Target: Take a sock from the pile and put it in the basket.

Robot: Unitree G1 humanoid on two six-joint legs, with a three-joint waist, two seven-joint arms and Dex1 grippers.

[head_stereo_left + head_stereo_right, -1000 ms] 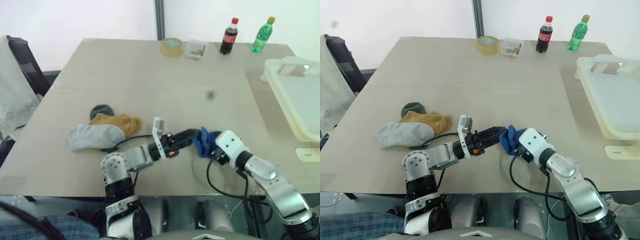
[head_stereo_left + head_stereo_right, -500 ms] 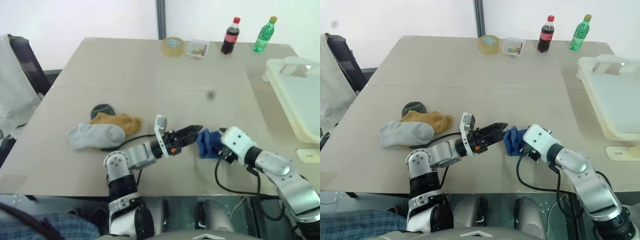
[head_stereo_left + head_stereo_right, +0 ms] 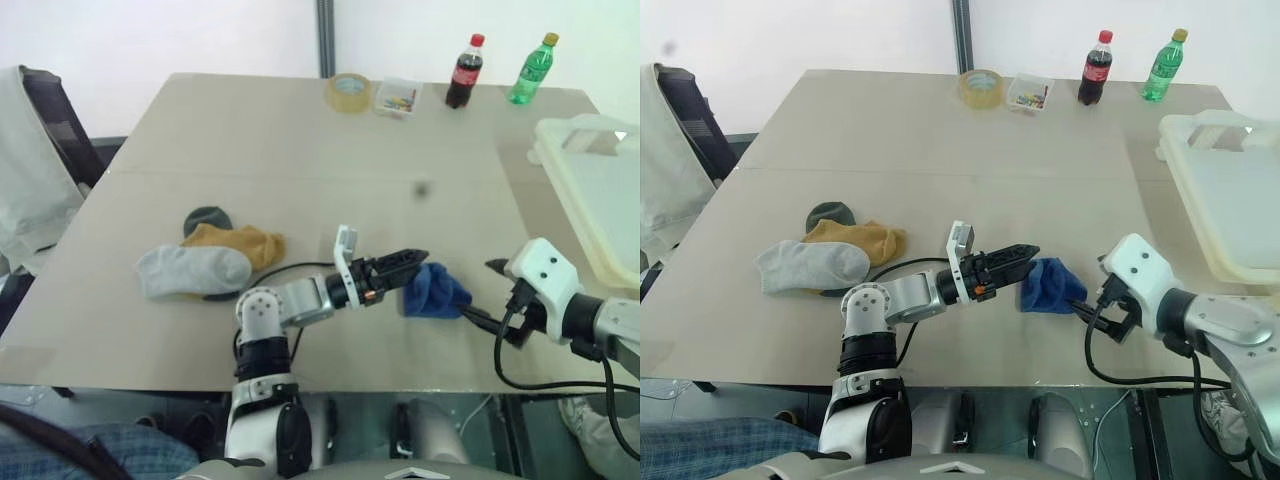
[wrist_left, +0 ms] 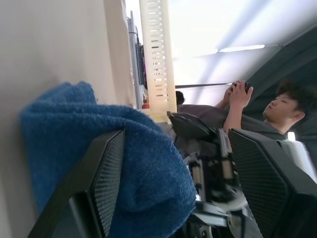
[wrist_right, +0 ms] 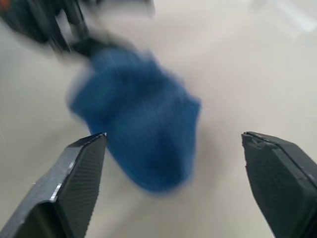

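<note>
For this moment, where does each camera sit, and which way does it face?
Head eyes: both look forward and down over the table, both arms, the blue sock and the basket.
Left wrist: looks along the left gripper, open around the sock, toward the basket and a person.
Right wrist: looks down past the open right gripper at the sock.
Shared: the sock.

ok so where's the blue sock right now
In the head views the blue sock lies on the table near its front edge, between the left gripper and the right gripper, far from the basket.
</note>
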